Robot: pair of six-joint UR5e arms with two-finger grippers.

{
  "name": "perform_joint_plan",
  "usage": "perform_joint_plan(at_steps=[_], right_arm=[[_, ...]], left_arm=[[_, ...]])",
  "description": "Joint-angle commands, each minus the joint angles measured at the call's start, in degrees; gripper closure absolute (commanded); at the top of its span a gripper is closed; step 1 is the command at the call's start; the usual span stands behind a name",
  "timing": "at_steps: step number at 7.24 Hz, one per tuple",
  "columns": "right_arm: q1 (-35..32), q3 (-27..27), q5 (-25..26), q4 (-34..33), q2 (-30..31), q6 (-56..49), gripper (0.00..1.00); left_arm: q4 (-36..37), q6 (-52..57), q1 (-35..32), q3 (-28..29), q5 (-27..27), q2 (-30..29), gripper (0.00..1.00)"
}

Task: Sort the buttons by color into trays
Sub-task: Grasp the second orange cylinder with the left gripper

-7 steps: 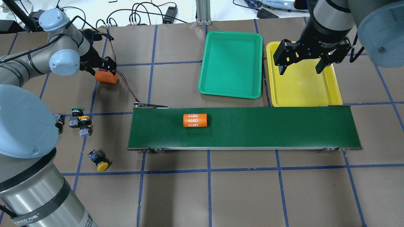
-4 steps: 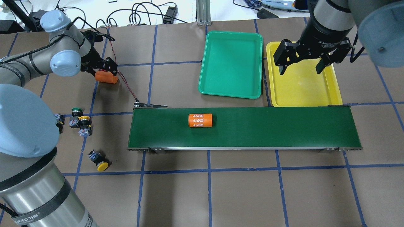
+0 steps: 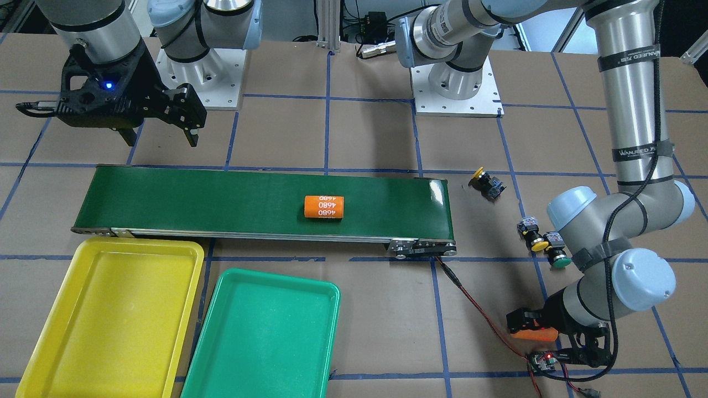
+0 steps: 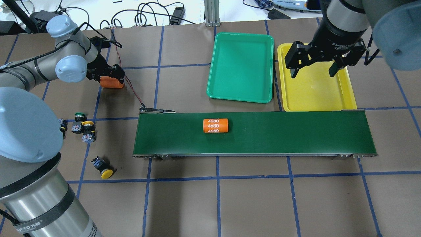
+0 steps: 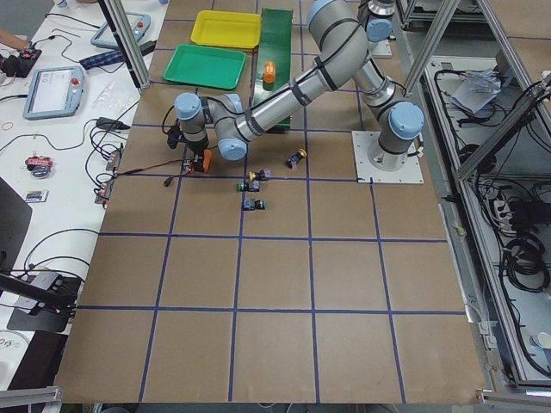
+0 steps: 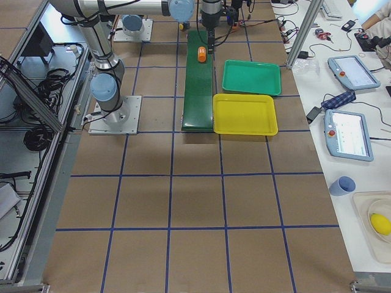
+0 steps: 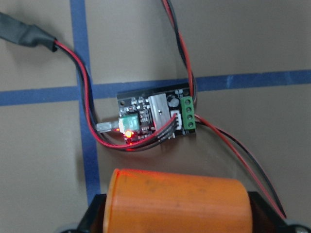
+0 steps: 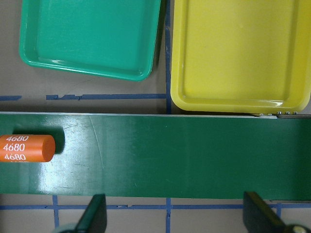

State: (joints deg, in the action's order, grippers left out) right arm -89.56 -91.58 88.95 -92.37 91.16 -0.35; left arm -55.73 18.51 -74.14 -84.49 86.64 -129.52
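The left hand [image 4: 112,76] is clenched on an orange cylinder [image 7: 177,201], with a black finger [image 7: 260,216] at each end, so the cylinder lies level between them; no writing shows on it. The left arm reaches to the far left of the table [image 4: 250,204] with its elbow folded, and a band on its long link reads "WANJEED". The hand hangs low over a small circuit board [image 7: 155,119] with a red light and red-and-black wires. The right hand [image 4: 313,71] is released, its fingers spread wide and pointing down. Small white print on it reads "2F Adaptive"; the rest is too small to read. It hangs by the robot-side edge of the dark-green conveyor belt [image 4: 296,133], near the belt's right end. On the belt lies a second orange cylinder [image 4: 215,125], printed "4680" three times, its long axis along the belt. Beyond the belt the green tray [image 4: 241,69] and the yellow tray [image 4: 315,95] sit side by side. The buttons lie on the table left of the belt, well apart from both trays. A yellow-capped button [image 4: 87,124] and a green-capped button [image 4: 80,116] lie just beside each other, caps pointing away from the robot. A lone yellow-capped button [image 4: 103,168] lies nearer the robot, its cap toward the robot and slightly toward the belt. A fourth button [image 5: 253,205], green-capped, is mostly hidden behind the left arm from overhead.
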Motion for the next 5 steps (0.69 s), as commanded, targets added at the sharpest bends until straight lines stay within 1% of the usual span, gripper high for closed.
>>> perform_joint_plan(at_steps=[1, 2, 3, 5], right_arm=[[0.0, 0.0, 0.0, 0.0, 0.1, 0.0, 0.00], [0.2, 0.0, 0.0, 0.0, 0.1, 0.0, 0.00], [0.3, 0.0, 0.1, 0.1, 0.1, 0.0, 0.00], [0.3, 0.0, 0.1, 0.1, 0.1, -0.1, 0.00]], left_arm=[[-2.9, -0.4, -0.2, -0.1, -0.4, 0.4, 1.00], [-8.5, -0.7, -0.8, 1.0, -0.6, 2.6, 1.00], [-14.7, -0.9, -1.0, 1.2, -3.1, 6.4, 1.00], [-24.2, -5.0, -2.8, 0.2, -3.4, 15.0, 1.00]])
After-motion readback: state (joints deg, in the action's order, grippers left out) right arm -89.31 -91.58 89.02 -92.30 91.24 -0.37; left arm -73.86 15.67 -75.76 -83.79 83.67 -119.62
